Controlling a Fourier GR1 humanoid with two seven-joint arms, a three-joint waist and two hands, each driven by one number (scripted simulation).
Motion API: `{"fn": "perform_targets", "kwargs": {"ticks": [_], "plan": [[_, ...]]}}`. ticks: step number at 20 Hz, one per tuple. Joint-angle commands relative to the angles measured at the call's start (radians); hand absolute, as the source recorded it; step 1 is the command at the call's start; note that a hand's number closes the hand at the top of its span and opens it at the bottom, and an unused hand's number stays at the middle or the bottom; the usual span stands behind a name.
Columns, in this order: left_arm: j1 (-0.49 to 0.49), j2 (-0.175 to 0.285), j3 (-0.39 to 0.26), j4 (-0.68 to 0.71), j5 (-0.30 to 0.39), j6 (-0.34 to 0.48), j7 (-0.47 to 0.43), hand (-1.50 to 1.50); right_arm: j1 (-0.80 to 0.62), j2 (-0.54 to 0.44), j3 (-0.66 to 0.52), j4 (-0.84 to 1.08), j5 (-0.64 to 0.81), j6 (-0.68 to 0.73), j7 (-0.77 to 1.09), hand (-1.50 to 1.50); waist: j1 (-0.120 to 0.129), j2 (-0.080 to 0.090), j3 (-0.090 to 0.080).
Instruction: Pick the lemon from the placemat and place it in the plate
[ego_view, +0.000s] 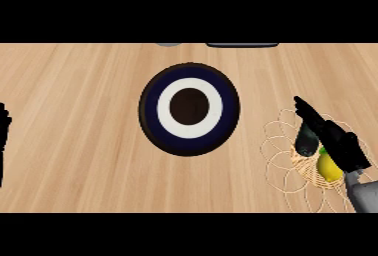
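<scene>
Right hand: the right hand (341, 142) is at the right of the frame, over the placemat. Its fingers (310, 114) are stretched out almost straight toward the upper left. The hand is open and nothing is gripped in it.
Right arm: the grey forearm (363, 195) comes in at the lower right corner and slants up and left to the wrist.
Lemon: the lemon (330, 169) shows yellow, greenish at its upper end, just under the palm and right of a dark green avocado. The hand covers part of it. Whether the palm touches it cannot be told.
Placemat: a pale round woven placemat (306, 173) with a denser middle and an open border of looped strands. The lemon lies on its middle, and the hand hides its right part.
Plate: a round plate (151, 117) at the centre of the frame, left of the placemat and apart from it. It has a dark rim, then a navy ring, a white ring and a dark middle. Nothing lies in it.
Left hand: the left hand (4, 127) rests at the left edge of the frame, fingers up and open, well apart from the plate.
Counter: the light wood counter (81, 175) has grain running top to bottom.
Top edge: a small grey thing (168, 44) and a longer dark thing (242, 45) are cut off there, and too little shows to name them.
</scene>
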Motion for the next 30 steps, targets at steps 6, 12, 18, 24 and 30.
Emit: {"fn": "perform_targets", "kwargs": {"ticks": [6, 12, 18, 24, 30], "plan": [[0.064, 0.003, -0.055, 0.0, -0.025, -0.049, -0.008, 0.0, -0.065, 0.253, -0.44, -0.096, -0.371, -0.317, -0.12, -1.5, -0.1, -0.02, -0.02], [0.068, -0.045, -0.113, -0.002, -0.022, -0.079, -0.003, 0.0, 0.053, 0.338, -0.5, -0.187, -0.055, -0.79, -0.305, -1.5, -0.093, -0.008, -0.029], [0.078, -0.036, -0.115, -0.041, -0.034, -0.108, 0.001, 0.0, 0.342, 0.508, -0.309, -0.519, 0.002, -0.956, -0.411, -1.5, -0.04, -0.002, -0.028], [0.037, -0.093, -0.134, 0.029, -0.081, -0.091, -0.041, 0.0, 0.528, 0.336, -0.209, -0.549, 0.184, -0.822, -0.094, -1.5, -0.033, 0.007, -0.031], [-0.003, -0.069, -0.101, 0.047, -0.067, -0.121, -0.027, 0.0, 0.674, 0.158, -0.203, -0.691, 0.307, -0.745, 0.266, -1.5, -0.03, 0.009, -0.032]]}}
